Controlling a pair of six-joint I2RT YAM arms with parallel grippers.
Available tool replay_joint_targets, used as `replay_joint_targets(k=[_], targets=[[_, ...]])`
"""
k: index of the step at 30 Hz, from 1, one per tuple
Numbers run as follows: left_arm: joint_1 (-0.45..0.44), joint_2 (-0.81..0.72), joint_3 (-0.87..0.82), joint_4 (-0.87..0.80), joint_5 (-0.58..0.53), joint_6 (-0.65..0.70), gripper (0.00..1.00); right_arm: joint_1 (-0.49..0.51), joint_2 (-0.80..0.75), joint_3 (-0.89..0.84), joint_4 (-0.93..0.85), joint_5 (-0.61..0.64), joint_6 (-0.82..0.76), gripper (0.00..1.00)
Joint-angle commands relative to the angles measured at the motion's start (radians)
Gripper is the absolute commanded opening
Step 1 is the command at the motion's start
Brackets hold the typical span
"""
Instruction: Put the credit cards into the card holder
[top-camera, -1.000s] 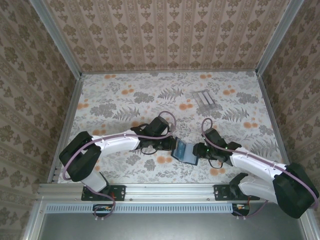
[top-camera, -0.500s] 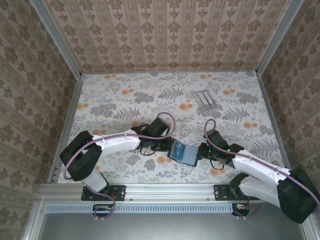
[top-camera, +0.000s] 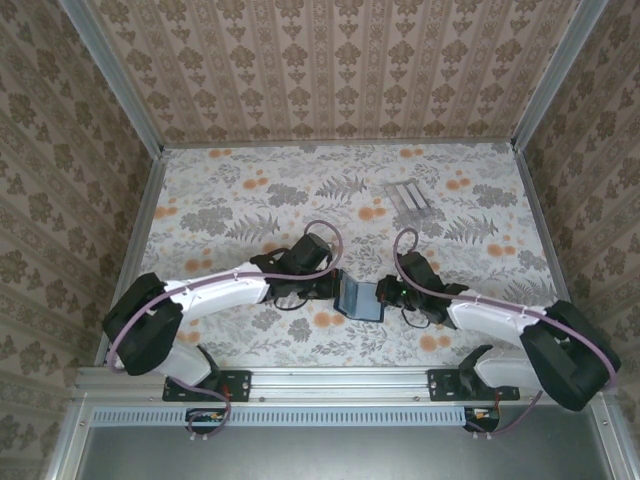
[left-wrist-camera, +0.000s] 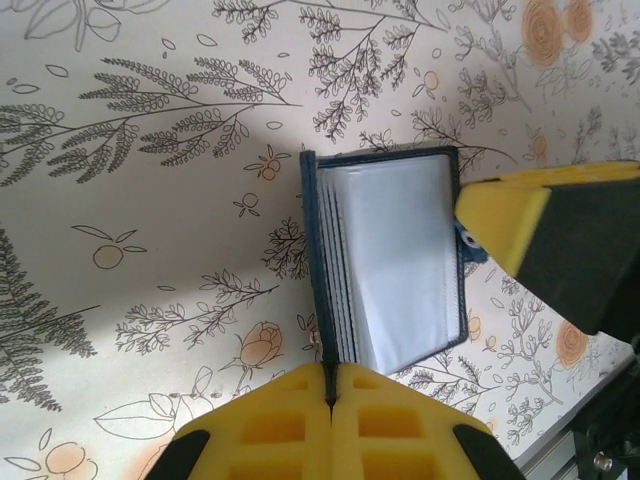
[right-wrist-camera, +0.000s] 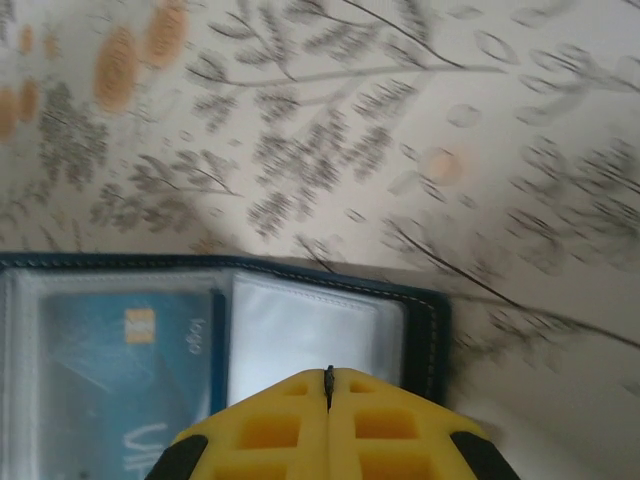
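Note:
The dark navy card holder (top-camera: 358, 298) hangs open low over the table between my two grippers. In the left wrist view my left gripper (left-wrist-camera: 330, 372) is shut on the near edge of its navy cover, and the clear sleeves of the card holder (left-wrist-camera: 400, 250) fan out to the right. One of the right gripper's yellow fingers (left-wrist-camera: 510, 220) touches its far corner. My right gripper (right-wrist-camera: 329, 376) is shut on a thin edge of the card holder (right-wrist-camera: 310, 320). A light blue credit card (right-wrist-camera: 120, 340) sits inside a clear sleeve to the left.
A pale grey see-through slotted rack (top-camera: 408, 198) lies at the back right of the floral table. Patterned walls and metal rails (top-camera: 135, 240) close in the table on three sides.
Both grippers have closed on the card holder. The right gripper has moved left towards it, and the holder now looks narrower and more folded than half a second ago.

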Motion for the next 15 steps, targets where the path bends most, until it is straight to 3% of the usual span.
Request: replay_joint_targets(k=[1, 5, 9, 12, 15], targets=[[0.016, -0.039, -0.028, 0.060, -0.015, -0.039, 0.01, 0.017, 0.063, 0.057, 0.189, -0.040, 0.040, 0.00], [0.029, 0.022, 0.014, 0.093, -0.007, -0.027, 0.07, 0.008, 0.061, 0.042, 0.210, -0.009, 0.077, 0.00], [0.024, 0.146, 0.063, 0.219, 0.086, -0.048, 0.11, -0.030, -0.004, -0.005, 0.173, 0.006, 0.074, 0.00], [0.017, 0.245, 0.116, 0.256, 0.132, -0.058, 0.21, -0.074, -0.065, -0.058, 0.154, 0.004, 0.074, 0.00], [0.012, 0.319, 0.161, 0.307, 0.183, -0.075, 0.22, -0.124, -0.104, -0.096, 0.136, -0.022, 0.065, 0.00]])
